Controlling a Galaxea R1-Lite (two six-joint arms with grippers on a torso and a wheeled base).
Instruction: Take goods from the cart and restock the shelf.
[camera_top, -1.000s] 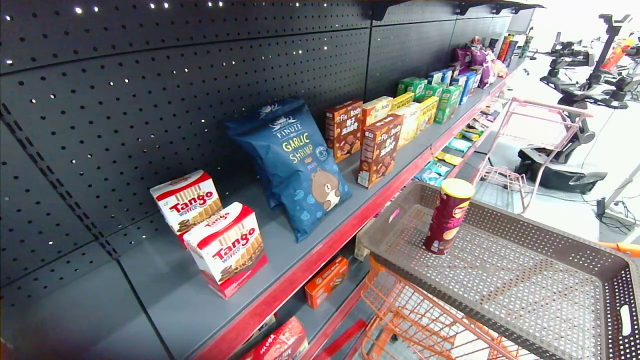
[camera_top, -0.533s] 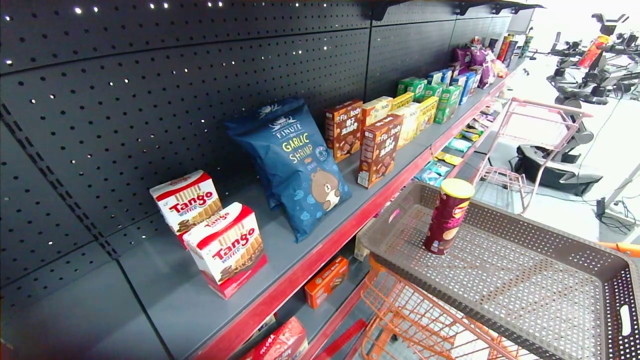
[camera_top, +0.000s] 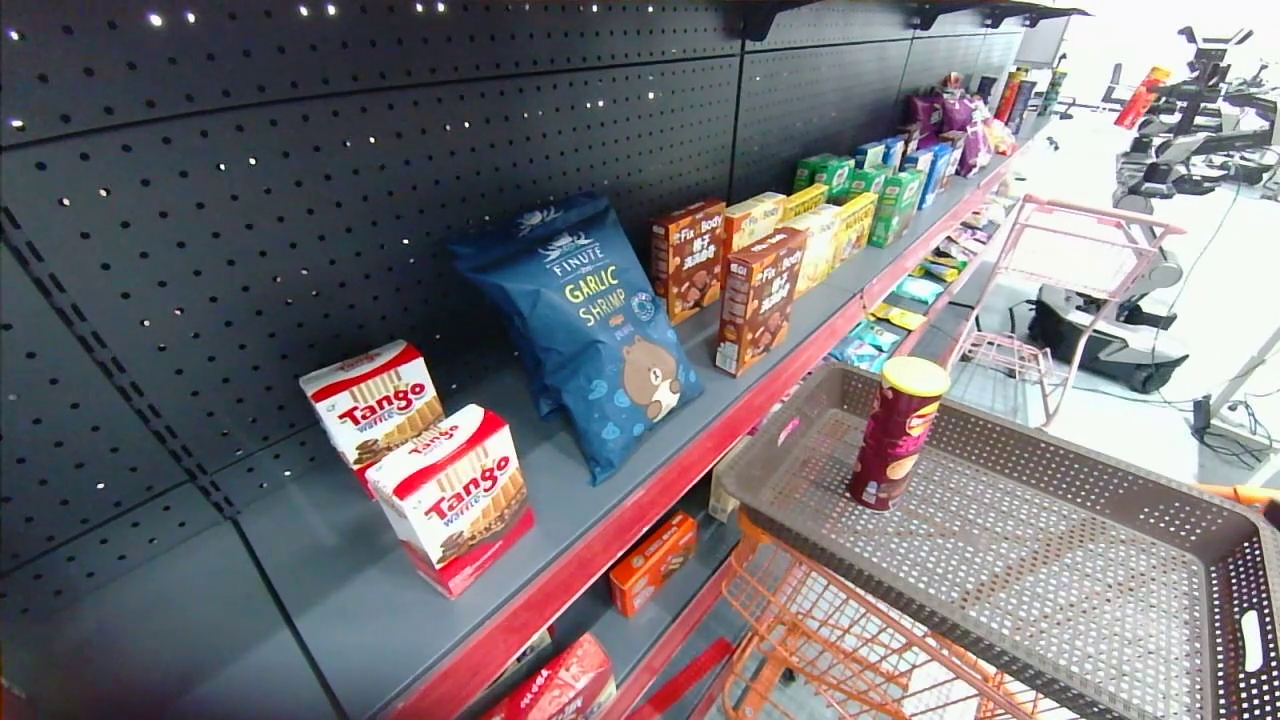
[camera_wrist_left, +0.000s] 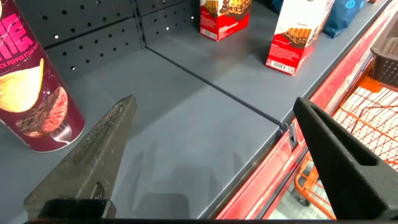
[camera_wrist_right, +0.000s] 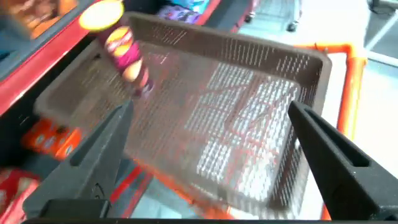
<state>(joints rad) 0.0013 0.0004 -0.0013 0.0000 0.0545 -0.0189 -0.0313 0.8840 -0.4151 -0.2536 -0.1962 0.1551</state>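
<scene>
A maroon chip can (camera_top: 895, 435) with a yellow lid stands upright in the brown perforated basket (camera_top: 1060, 560) on top of the orange cart (camera_top: 830, 640). In the right wrist view my right gripper (camera_wrist_right: 210, 109) hangs open above that basket (camera_wrist_right: 249, 137), and the can (camera_wrist_right: 124, 50) stands at its far corner by the shelf. My left gripper (camera_wrist_left: 214, 106) is open over a bare stretch of the grey shelf (camera_wrist_left: 186, 112). A second maroon chip can (camera_wrist_left: 34, 93) stands on the shelf beside one finger. Nothing is between either pair of fingers.
The shelf (camera_top: 330, 570) holds two red-and-white wafer boxes (camera_top: 455, 495), a blue snack bag (camera_top: 600, 330), and brown boxes (camera_top: 757, 298) with more goods beyond. Its red front edge (camera_top: 620, 525) runs beside the cart. A pink cart (camera_top: 1060, 260) stands farther back.
The can, basket and shelf goods have stayed where they were. Only a distant machine at the back right has shifted.
</scene>
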